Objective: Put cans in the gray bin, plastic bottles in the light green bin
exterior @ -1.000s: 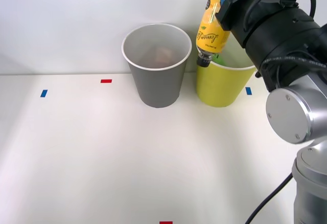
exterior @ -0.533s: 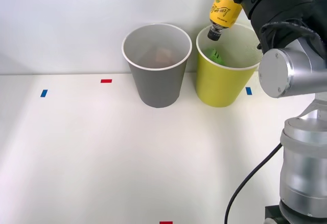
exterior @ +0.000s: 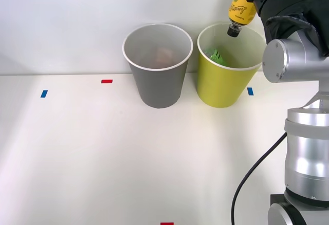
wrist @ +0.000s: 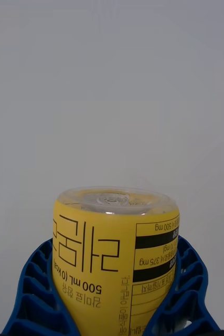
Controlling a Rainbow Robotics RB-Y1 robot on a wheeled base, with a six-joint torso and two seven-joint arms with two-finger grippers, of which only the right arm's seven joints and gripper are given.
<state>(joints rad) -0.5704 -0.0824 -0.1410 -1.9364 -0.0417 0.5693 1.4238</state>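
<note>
My right gripper (wrist: 112,294) is shut on a yellow plastic bottle (exterior: 240,10), which hangs cap-down above the light green bin (exterior: 222,89), over its far right side. In the right wrist view the bottle's (wrist: 114,257) base and printed label sit between my blue ribbed fingers (wrist: 35,289). A small green item (exterior: 216,56) lies inside the light green bin. The gray bin (exterior: 158,81) stands just left of it, holding something pale and brownish (exterior: 163,55).
Both bins stand at the back of the white table against a white wall. Small tape marks lie on the table: blue (exterior: 44,93), red (exterior: 106,81), blue (exterior: 250,91), and red (exterior: 166,223) at the front edge.
My right arm has carried the bottle to the right, from over the gap between the bins to above the light green bin's far right side.
</note>
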